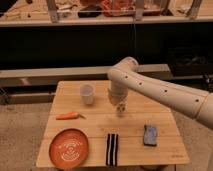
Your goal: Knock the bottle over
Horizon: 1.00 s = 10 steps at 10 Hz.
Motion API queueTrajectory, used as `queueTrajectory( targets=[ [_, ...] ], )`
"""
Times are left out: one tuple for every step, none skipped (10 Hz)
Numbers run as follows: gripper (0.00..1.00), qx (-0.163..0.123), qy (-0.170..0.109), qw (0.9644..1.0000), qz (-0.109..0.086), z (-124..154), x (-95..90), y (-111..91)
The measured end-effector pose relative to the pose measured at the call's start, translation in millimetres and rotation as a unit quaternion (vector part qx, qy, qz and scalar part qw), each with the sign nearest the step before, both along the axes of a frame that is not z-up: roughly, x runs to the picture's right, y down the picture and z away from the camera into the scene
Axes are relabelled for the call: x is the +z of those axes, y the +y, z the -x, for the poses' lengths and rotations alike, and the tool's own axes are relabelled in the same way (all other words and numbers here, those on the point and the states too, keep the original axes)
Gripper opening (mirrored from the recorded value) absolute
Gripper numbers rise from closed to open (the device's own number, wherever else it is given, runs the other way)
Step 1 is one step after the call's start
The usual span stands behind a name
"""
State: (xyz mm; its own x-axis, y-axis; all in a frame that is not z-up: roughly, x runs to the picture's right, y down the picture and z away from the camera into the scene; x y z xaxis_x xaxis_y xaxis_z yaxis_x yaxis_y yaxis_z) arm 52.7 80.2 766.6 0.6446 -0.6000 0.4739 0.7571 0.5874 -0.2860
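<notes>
A small pale bottle (120,109) stands upright near the middle of the wooden table (100,127). My gripper (118,101) hangs straight down from the white arm that reaches in from the right. It sits directly over the bottle and covers the bottle's top. Whether it touches the bottle I cannot tell.
A white cup (87,93) stands left of the gripper. An orange carrot (67,116) lies at the left, and an orange plate (69,145) sits at the front left. A black-and-white striped cloth (112,149) and a blue sponge (150,135) lie toward the front.
</notes>
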Motion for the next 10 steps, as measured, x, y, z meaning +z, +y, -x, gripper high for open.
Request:
queueTrajectory(
  targets=[
    [0.03,-0.001,-0.001,1.0,0.0,0.0,0.0,0.1],
    [0.03,-0.002,-0.001,1.0,0.0,-0.3,-0.1,-0.1],
    [0.03,-0.003,-0.001,1.0,0.0,-0.5,0.0,0.0],
    [0.03,-0.004,-0.002,1.0,0.001,-0.4,-0.1,0.0],
    [0.03,-0.005,-0.003,1.0,0.001,-0.3,-0.2,0.1],
    [0.03,-0.007,-0.004,1.0,0.001,-0.4,-0.2,-0.2],
    [0.03,-0.007,-0.004,1.0,0.001,-0.7,-0.1,-0.3],
    [0.03,-0.007,-0.004,1.0,0.001,-0.7,-0.1,-0.4],
    [0.03,-0.009,-0.005,0.9999,0.001,-0.8,-0.1,-0.5],
    [0.03,-0.01,-0.006,0.9999,0.001,-0.9,0.0,-0.4]
  ],
)
